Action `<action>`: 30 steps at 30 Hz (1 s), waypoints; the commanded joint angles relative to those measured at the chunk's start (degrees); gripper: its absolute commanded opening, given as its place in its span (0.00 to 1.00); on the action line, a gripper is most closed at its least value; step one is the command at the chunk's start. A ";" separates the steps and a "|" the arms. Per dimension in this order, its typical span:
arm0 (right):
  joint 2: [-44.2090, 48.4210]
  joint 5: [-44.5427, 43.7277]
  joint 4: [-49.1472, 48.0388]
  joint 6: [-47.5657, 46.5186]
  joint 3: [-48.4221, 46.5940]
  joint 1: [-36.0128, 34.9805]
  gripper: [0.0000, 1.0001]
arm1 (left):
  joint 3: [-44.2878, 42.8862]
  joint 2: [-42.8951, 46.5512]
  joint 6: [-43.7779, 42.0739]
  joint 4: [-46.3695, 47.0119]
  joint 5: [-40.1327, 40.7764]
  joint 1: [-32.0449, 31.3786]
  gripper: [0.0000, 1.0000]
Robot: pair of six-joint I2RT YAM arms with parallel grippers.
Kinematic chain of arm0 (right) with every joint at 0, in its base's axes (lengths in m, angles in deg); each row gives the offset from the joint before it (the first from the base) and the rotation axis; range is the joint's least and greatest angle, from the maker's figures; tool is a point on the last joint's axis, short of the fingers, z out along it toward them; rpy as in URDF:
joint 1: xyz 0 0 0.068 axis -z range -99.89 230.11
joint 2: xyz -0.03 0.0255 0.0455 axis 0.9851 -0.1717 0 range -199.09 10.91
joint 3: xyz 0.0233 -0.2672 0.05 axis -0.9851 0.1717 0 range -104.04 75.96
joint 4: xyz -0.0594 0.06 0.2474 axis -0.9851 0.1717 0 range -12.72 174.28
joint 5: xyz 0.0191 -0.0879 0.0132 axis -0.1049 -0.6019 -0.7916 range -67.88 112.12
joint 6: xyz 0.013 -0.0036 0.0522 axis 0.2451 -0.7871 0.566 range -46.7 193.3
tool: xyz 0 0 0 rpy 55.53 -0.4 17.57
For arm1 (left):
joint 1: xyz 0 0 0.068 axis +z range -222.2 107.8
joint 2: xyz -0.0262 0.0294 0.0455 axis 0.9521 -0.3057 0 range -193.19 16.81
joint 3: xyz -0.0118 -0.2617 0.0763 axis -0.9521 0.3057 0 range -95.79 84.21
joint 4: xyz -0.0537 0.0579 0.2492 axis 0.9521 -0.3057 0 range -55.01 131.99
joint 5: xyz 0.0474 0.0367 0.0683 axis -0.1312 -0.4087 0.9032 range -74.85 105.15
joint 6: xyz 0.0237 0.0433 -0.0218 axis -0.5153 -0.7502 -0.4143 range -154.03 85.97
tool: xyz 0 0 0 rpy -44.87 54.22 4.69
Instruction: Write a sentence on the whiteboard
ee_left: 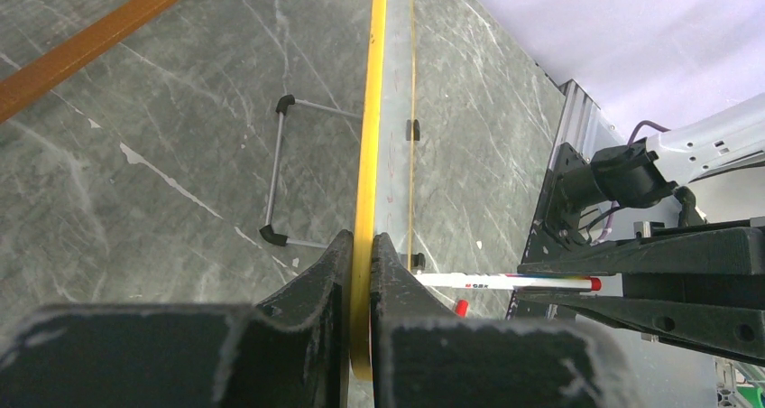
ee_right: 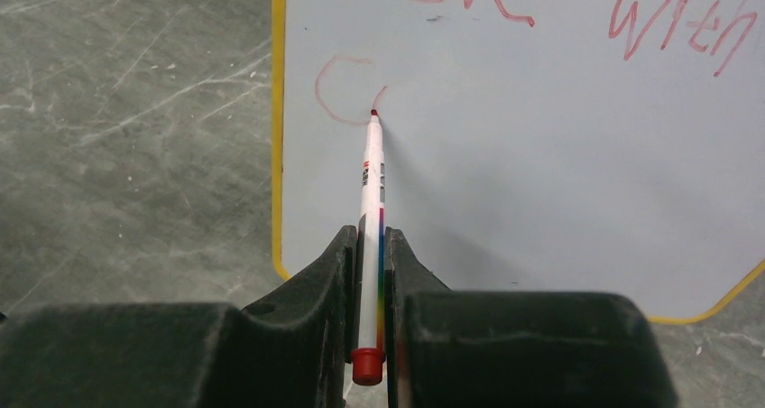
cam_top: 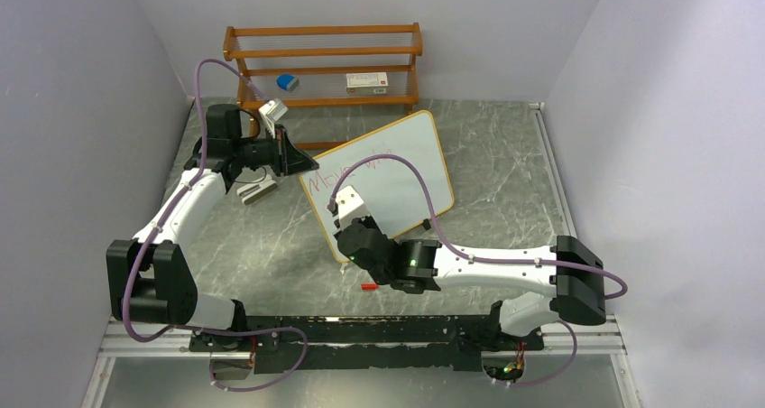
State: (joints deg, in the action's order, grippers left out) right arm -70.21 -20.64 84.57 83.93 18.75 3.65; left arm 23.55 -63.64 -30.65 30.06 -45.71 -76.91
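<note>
The left gripper [ee_left: 359,255] clamps the whiteboard [cam_top: 388,191] at its yellow edge; the right gripper [ee_right: 370,245] pinches a marker [ee_right: 372,178], tip touching the board beside red writing [ee_right: 317,88]

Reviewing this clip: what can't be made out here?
Right wrist view: the top line of red writing on the whiteboard is cut off by the upper edge.
Left wrist view: the whiteboard sits edge-on in the left claw, face unreadable.
Top view: the right claw hides the marker tip; the box label on the rack is too small.
</note>
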 commanded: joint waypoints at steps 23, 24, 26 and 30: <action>0.35 -5.99 1.00 -0.12 0.36 0.79 0.00 | 0.46 0.82 -2.67 -0.28 2.35 0.14 0.05; 0.35 -6.12 0.57 -0.39 0.35 0.87 0.00 | 0.44 0.84 -2.67 -0.25 2.39 0.14 0.05; 0.44 -6.03 -0.31 -0.89 0.35 1.01 0.00 | 0.49 0.82 -2.67 -0.16 2.23 0.14 0.05; 0.14 -5.79 -1.71 -1.64 0.20 1.14 0.00 | 0.53 0.82 -2.67 -0.05 2.08 0.14 0.05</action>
State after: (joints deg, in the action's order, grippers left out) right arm -69.84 -24.94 86.15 83.28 18.99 4.02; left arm 23.55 -63.66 -30.65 30.06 -45.73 -76.91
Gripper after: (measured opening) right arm 0.150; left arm 0.116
